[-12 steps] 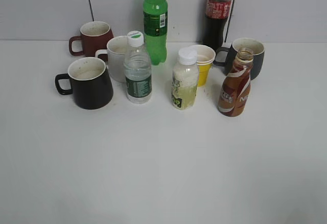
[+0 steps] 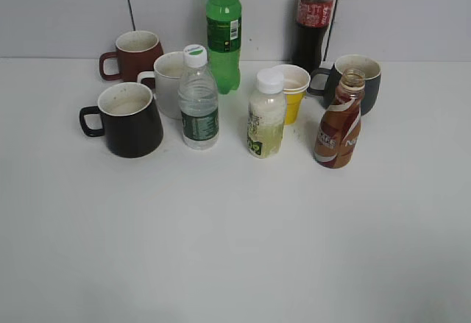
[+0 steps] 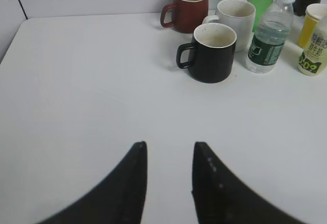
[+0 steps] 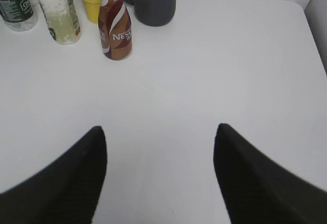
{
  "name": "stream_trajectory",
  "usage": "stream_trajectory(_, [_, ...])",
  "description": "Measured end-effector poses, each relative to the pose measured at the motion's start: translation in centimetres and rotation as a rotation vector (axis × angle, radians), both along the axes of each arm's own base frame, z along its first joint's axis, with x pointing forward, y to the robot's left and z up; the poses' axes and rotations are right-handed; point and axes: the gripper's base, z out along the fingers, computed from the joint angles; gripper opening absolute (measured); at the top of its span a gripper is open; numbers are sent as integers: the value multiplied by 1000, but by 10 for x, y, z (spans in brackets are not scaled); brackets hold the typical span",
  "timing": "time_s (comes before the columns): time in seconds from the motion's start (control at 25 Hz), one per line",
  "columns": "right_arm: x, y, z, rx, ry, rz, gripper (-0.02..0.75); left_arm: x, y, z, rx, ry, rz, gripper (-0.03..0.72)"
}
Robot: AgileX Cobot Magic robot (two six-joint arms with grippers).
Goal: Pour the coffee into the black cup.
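The coffee bottle [image 2: 338, 132], brown with a white and red swirl and no cap, stands upright on the white table at the right; it also shows in the right wrist view [image 4: 114, 30]. The glossy black cup [image 2: 131, 121] stands at the left with its handle to the left, and shows in the left wrist view [image 3: 213, 53]. My left gripper [image 3: 169, 145] is open and empty, well short of the black cup. My right gripper [image 4: 160, 130] is wide open and empty, well short of the coffee. Neither gripper shows in the exterior view.
Between the two stand a water bottle [image 2: 198, 102] and a pale drink bottle [image 2: 266, 121]. Behind are a maroon mug [image 2: 136, 54], a white mug [image 2: 171, 80], a green bottle [image 2: 223, 32], a cola bottle [image 2: 312, 21], a yellow cup [image 2: 293, 91] and a dark grey mug [image 2: 357, 80].
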Motion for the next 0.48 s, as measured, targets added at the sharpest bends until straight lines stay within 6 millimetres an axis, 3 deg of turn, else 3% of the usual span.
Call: stream_trajectory(0.48, [0, 0, 0, 0, 0, 0, 492, 0, 0, 0, 0, 0, 0, 240])
